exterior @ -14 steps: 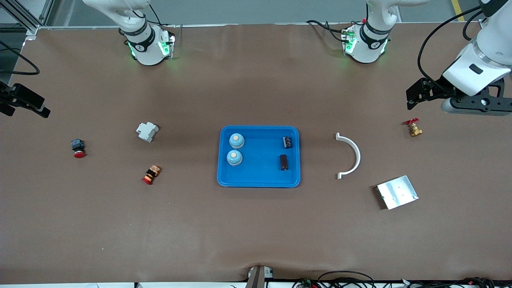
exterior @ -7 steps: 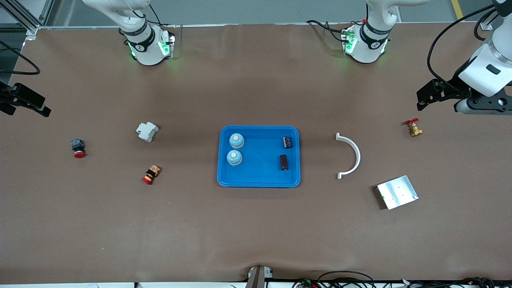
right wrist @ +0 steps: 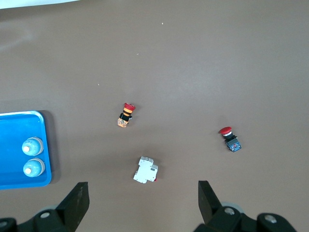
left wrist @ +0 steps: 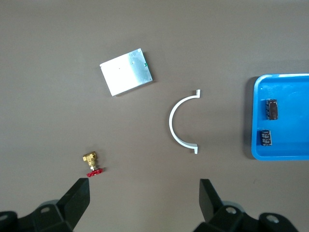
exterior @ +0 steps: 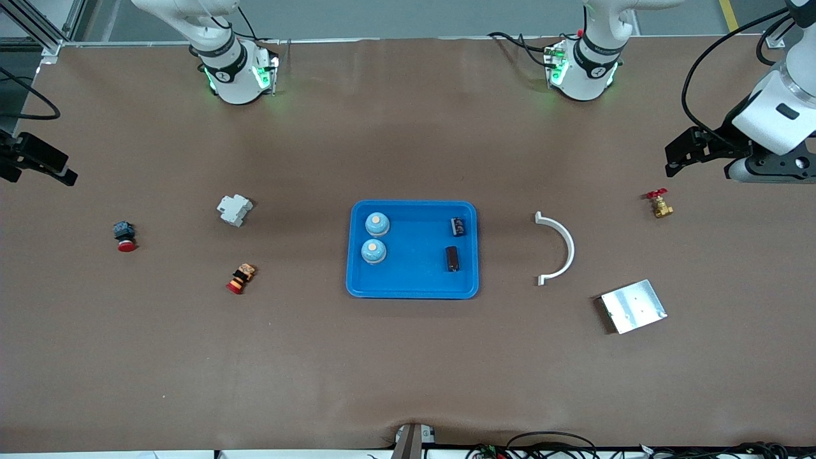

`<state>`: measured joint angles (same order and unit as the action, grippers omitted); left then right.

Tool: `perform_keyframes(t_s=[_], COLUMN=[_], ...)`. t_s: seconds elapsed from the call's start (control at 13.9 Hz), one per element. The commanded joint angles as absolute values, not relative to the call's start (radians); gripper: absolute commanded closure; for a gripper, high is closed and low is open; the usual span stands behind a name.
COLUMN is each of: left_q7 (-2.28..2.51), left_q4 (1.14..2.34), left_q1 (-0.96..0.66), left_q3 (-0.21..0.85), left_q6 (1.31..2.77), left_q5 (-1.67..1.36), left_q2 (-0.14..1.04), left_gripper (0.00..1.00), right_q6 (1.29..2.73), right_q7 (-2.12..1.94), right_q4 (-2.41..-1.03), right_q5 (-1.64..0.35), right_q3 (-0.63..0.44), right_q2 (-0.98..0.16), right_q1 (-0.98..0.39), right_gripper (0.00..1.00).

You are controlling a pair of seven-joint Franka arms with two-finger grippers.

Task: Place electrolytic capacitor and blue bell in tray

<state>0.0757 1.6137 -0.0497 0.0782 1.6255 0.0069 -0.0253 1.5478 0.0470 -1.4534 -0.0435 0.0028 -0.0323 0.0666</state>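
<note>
Since the earlier frame, we see only the left gripper move, shifting level toward its table end, fingers wide, empty. At mid-table the blue tray holds two bells and two capacitors. Our right gripper waits, wide open.

Even overhead light, soft faint shadows beside objects, sharp focus throughout, green glow at arm bases
</note>
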Motion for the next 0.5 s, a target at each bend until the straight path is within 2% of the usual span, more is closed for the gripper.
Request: perform_keyframes(t_s=[0.0, 0.43], left_q7=[0.069, 0.046], left_q4=[1.638, 1.641], left_q1=[-0.051, -0.052], left_q3=[0.075, 0.084], left_q6=[1.641, 1.646], left_q5=[0.000, 0.032], left_q2=[-0.051, -0.052], left_gripper=[0.00, 0.00], right_q6=[1.534, 1.503], right_q7=[0.051, 0.051], right_q4=[-1.439, -1.436], right_q5=[-0.032, -0.021], right_q3=[0.015, 0.015], right_q2=[-0.020, -0.020], right_q1=[0.094, 0.110], right_gripper=[0.00, 0.00])
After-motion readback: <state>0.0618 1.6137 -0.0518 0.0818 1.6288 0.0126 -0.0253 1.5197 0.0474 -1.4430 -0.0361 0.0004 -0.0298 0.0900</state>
